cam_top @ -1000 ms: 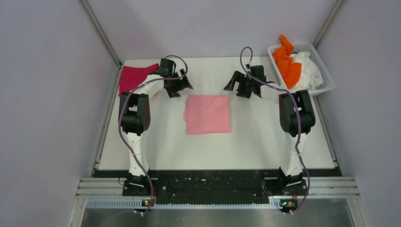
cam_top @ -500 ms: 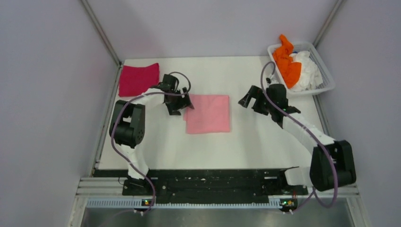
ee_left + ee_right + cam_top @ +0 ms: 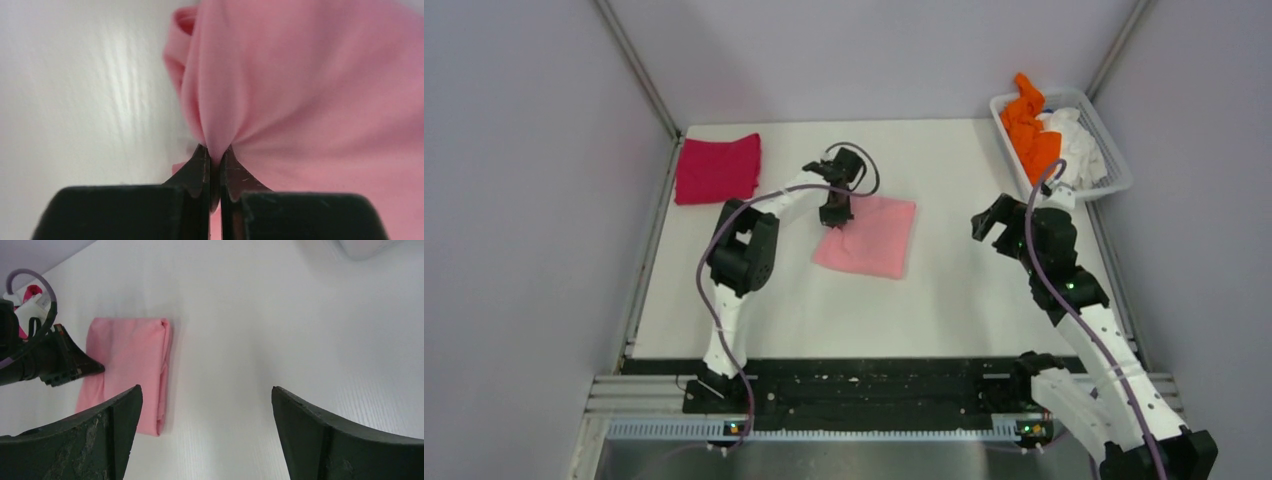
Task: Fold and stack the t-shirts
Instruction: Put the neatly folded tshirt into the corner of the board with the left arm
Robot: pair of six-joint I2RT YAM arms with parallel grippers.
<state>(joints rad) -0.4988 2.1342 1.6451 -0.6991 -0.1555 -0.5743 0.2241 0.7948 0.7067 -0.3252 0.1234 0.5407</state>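
Observation:
A folded light pink t-shirt [image 3: 874,238] [image 3: 130,355] lies skewed at the middle of the white table [image 3: 944,310]. My left gripper [image 3: 837,216] [image 3: 215,152] is shut on its far-left corner, and the pink cloth [image 3: 310,100] bunches up out of the jaws. A folded magenta-red t-shirt [image 3: 717,168] rests at the table's back left. Orange [image 3: 1030,125] and white [image 3: 1072,140] t-shirts are heaped in the basket. My right gripper [image 3: 992,220] [image 3: 206,388] hovers open over bare table to the right of the pink shirt, holding nothing.
The white slatted basket [image 3: 1114,178] stands at the back right corner, just beyond the right arm. Grey walls enclose the table on three sides. The arms' base rail [image 3: 874,390] runs along the near edge.
The left gripper moved right onto the pink shirt and shut on its corner; the shirt turned slightly. The right arm swung up and to the right, staying open.

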